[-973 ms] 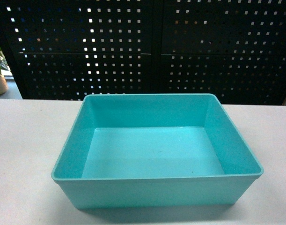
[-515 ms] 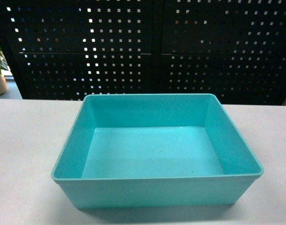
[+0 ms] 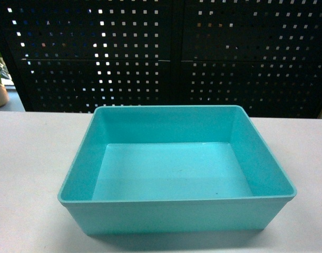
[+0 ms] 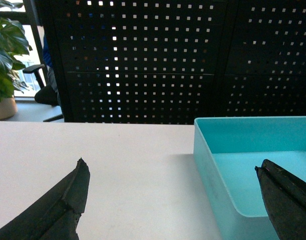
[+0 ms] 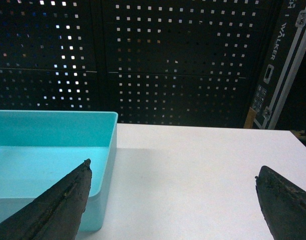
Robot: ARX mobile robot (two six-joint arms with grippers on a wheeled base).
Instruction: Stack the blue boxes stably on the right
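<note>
Tub count first: we see one blue box point(image 3: 176, 174) on the white table point(image 3: 29, 158), and no more than that one in any view. It sits upright near the middle of the head view, close to the near edge of the table, with its long side toward us. It is light turquoise, rectangular, with smooth walls that taper inward toward a flat bottom, a thin out-turned rim and rounded corners. Nothing lies inside it.

We count two grippers, one per wrist view. The left gripper point(image 4: 175, 200) has its dark fingers point(image 4: 67, 205) spread wide; one finger sits over bare table and the other over the tub's left wall. The right gripper point(image 5: 175, 200) is likewise spread wide, one finger over the tub's right end, the other over bare table. Neither grasps anything.

Behind the table stands one black perforated panel wall point(image 3: 166, 52). One potted plant point(image 4: 5, 60) stands at far left.
</note>
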